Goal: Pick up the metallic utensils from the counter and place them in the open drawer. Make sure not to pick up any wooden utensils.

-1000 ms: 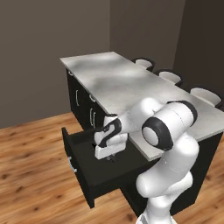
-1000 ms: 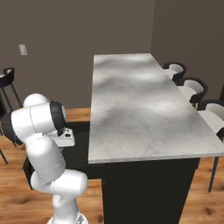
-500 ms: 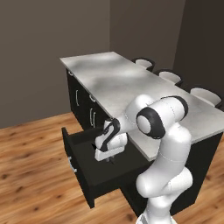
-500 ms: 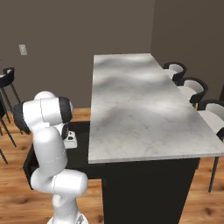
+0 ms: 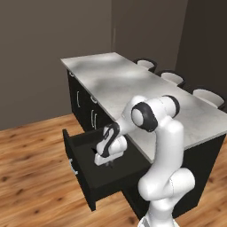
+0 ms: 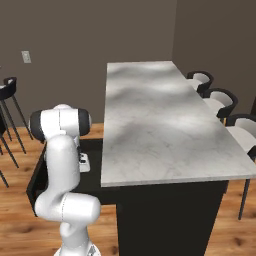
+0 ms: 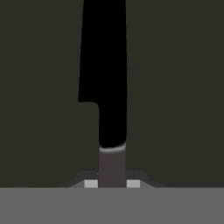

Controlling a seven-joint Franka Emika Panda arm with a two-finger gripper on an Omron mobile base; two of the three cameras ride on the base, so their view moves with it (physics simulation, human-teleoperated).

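Note:
My gripper (image 7: pixel 112 183) is shut on the handle of a slim black-bladed knife (image 7: pixel 105 65), one of the metallic utensils. Its blade points away from the hand over the dark floor of the open drawer (image 5: pixel 76 165). In the left base view the gripper (image 5: pixel 108 158) hangs low inside the drawer, pointing down, just in front of the counter (image 5: pixel 133 84). From the right, the white hand (image 6: pixel 84 162) shows beside the counter's (image 6: pixel 150 125) left edge, over the drawer (image 6: pixel 36 175). The wooden utensils are out of view.
Black cabinet doors with silver handles (image 5: pixel 93 119) line the counter's base behind the drawer. Stools (image 6: pixel 220 100) stand along the far side of the counter, and bar stools (image 6: pixel 7 95) at the left. Wood floor (image 5: pixel 35 177) lies around the drawer front.
The arm's elbow has swung a little to the left and the hand has sunk slightly deeper into the drawer. The knife stays gripped.

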